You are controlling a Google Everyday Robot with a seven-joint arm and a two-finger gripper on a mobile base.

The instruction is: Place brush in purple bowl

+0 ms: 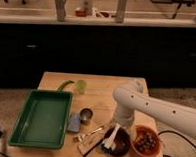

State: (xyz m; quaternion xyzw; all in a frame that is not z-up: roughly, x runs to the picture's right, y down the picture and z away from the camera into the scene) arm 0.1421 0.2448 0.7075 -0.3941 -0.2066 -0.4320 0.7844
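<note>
brush (110,137) lies low in the frame, right of centre, its pale head over the near rim of the purple bowl (118,144) and its handle slanting up toward the arm, apparently so it ends inside the dish. pincer (119,128) sits just above the bowl, under the white arm; whether it grips the brush i cannot tell. orange bowl (146,141) sits just right, green tray (41,117) on the desk (106,86) at lower left.

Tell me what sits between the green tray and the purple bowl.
Camera view: a steel cup, a blue piece, a thin metal utensil and a wooden block. The gripper hangs over the purple bowl.
</note>
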